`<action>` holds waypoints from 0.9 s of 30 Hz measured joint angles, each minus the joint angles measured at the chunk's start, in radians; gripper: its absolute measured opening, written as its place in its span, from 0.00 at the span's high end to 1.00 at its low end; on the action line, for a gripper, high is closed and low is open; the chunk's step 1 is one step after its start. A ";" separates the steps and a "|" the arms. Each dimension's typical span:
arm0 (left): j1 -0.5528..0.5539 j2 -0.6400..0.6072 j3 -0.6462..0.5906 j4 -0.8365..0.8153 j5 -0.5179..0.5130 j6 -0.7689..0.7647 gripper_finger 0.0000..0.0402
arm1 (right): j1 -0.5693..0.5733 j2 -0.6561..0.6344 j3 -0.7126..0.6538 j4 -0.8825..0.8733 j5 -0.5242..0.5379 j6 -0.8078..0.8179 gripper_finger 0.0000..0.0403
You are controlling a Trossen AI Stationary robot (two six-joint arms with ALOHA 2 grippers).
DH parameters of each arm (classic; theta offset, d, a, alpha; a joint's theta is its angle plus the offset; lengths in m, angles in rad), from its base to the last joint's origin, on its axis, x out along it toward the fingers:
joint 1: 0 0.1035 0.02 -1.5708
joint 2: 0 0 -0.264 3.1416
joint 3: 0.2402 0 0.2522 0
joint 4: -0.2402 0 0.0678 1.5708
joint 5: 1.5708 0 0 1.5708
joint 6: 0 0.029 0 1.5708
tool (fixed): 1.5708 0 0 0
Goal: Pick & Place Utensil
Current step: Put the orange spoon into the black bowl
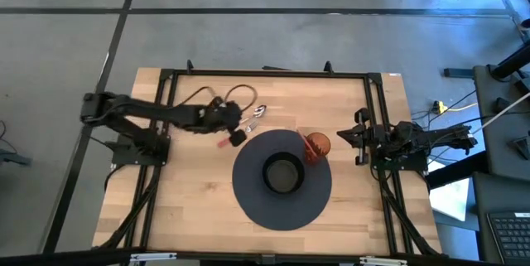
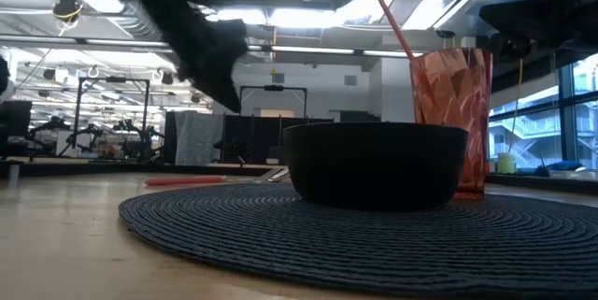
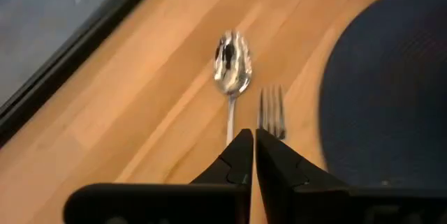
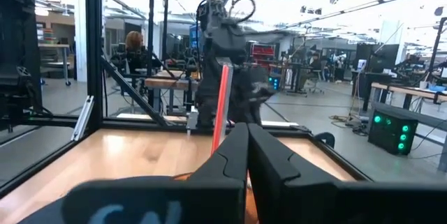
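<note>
A shiny spoon (image 3: pixel 232 63) and a fork (image 3: pixel 272 109) lie side by side on the wooden table, just off the far left rim of the round dark placemat (image 1: pixel 248 204). In the high view they show as a bright pair (image 1: pixel 258 113). My left gripper (image 3: pixel 253 140) hangs shut above them, slanting down, its tips over the spoon's handle and holding nothing; the high view shows it (image 1: pixel 242 125) too. My right gripper (image 1: pixel 348 137) waits shut at the table's right side, empty.
A black bowl (image 1: pixel 283 175) sits mid-mat, and an orange tumbler (image 1: pixel 316 146) with a red straw (image 2: pixel 394 24) stands at the mat's far right. A red-handled thing (image 1: pixel 224 142) lies on the wood left of the mat. A black frame (image 1: pixel 166 75) borders the table.
</note>
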 joint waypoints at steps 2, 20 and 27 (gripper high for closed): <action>0.028 0.093 0.103 -0.113 0.040 0.018 0.93 | 0.000 0.000 0.000 0.000 0.000 -0.003 0.98; 0.156 0.494 0.412 -0.274 0.129 0.396 0.51 | 0.000 0.000 0.000 -0.012 0.000 -0.006 0.98; 0.258 0.493 0.395 -0.257 0.283 0.430 0.51 | 0.000 0.000 0.000 -0.012 0.000 -0.005 0.98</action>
